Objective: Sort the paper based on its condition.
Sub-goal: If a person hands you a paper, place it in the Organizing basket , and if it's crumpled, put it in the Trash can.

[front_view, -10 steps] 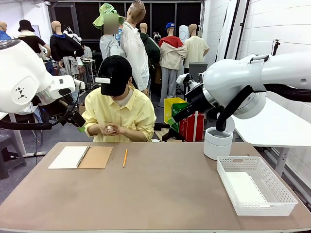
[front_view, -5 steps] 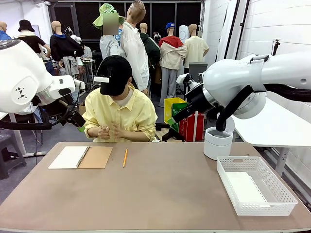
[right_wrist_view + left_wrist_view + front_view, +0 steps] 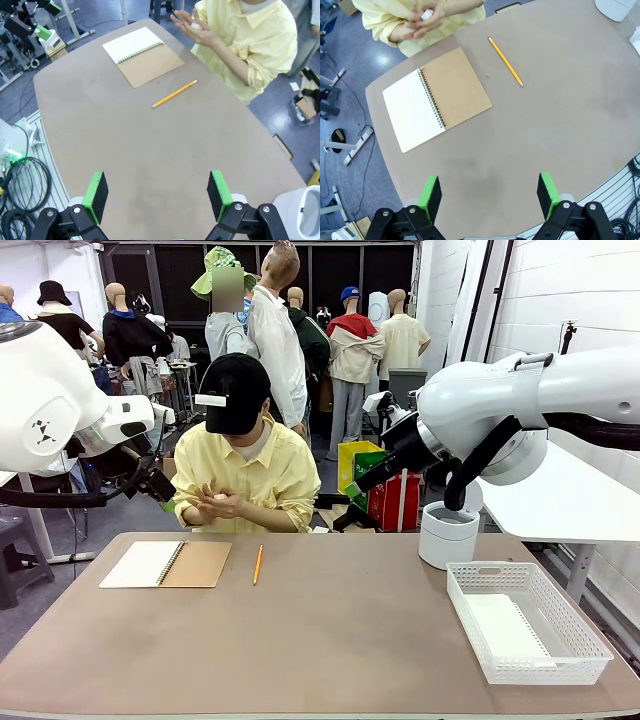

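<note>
The paper (image 3: 212,502) is a small white wad pressed between the person's hands (image 3: 214,504) at the far edge, above the open notebook (image 3: 436,97) and near the pencil (image 3: 505,61). Both arms should hold back, the left gripper (image 3: 489,196) and right gripper (image 3: 156,194) each spread wide and empty, until it is released, then judge crumpled against flat: bin (image 3: 448,532) or basket (image 3: 560,612). Against 1 second ago, the hands have closed flatter over the wad and shifted slightly left

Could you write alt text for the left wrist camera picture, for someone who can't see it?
Seen from above, the open left pincer hangs over a brown table with an open spiral notebook and a yellow pencil. At the far edge, a person's hands press a small white wad.
</note>
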Action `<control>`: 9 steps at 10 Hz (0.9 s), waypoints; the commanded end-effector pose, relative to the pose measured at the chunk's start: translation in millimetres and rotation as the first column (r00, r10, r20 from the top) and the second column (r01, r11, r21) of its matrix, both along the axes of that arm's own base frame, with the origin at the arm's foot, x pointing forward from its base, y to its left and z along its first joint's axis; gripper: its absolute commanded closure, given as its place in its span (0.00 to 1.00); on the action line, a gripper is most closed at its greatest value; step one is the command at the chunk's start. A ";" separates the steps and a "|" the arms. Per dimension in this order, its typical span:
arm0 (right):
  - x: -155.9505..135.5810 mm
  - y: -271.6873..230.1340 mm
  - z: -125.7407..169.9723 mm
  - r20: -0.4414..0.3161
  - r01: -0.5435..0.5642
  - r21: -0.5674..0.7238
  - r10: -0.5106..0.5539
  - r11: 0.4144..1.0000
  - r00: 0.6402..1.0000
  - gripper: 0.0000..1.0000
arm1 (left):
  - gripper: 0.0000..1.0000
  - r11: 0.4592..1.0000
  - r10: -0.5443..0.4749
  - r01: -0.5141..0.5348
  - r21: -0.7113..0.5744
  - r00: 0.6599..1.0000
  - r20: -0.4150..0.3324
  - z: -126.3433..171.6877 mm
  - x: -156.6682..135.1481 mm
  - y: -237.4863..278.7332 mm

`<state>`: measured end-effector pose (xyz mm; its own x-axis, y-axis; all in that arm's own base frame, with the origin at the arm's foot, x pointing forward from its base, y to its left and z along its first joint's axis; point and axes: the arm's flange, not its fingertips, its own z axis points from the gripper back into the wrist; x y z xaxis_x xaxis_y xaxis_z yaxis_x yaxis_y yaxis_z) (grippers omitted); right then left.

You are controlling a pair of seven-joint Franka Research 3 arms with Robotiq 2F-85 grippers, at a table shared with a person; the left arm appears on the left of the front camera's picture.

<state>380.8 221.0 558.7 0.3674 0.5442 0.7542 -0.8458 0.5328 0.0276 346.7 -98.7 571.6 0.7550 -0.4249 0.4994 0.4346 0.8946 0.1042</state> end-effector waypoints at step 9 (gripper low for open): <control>-0.5 0.6 0.2 -0.003 0.005 -0.002 -0.005 1.000 1.000 0.00 | 0.00 1.000 0.000 0.000 0.004 1.000 0.002 0.3 0.2 1.4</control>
<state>380.8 221.0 558.7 0.3674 0.5442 0.7542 -0.8458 0.5328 0.0276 346.7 -98.7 571.6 0.7550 -0.4249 0.4994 0.4346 0.8946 0.1042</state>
